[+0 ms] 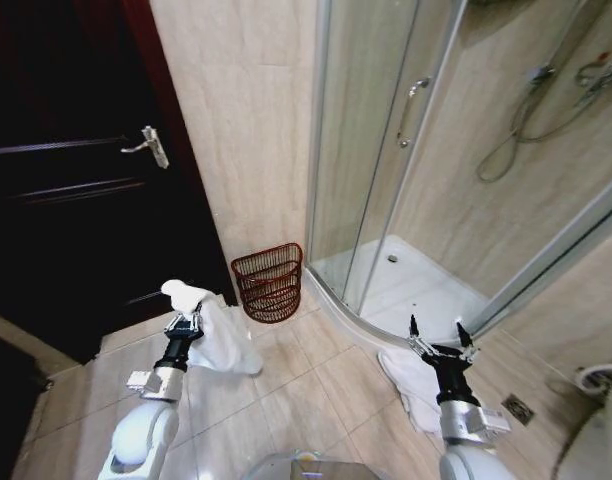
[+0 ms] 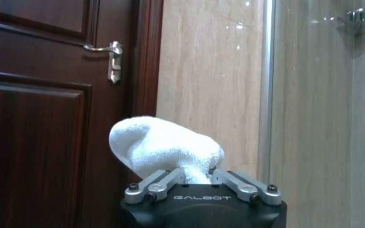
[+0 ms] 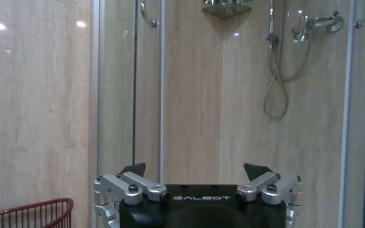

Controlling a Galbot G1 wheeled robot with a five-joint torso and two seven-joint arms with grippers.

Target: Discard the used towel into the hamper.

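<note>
Left gripper [image 1: 189, 316] clenches the white towel [image 1: 221, 335] above bare floor tiles, short of the reddish-brown hamper [image 1: 269, 282] standing by the tiled wall [image 1: 246, 120]. Its wrist view shows the towel bunched between its fingers [image 2: 160, 183], "GALBOT" lettering below. Right gripper [image 3: 198, 172] hangs spread wide, facing the shower glass [image 3: 129, 95], the hamper's rim beside it.

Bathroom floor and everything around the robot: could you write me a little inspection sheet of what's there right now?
Surface: beige tiled floor.
Job's things: white towel clamped in the left gripper, hanging down; hamper standing against the wall, beyond the towel.
Clutter: white mat on the floor by the shower enclosure.
Grippers: left shut on the towel; right gripper open, empty, held above the mat.
Cables: shower hose on the wall.
Surroundings: dark wooden door with metal handle.
</note>
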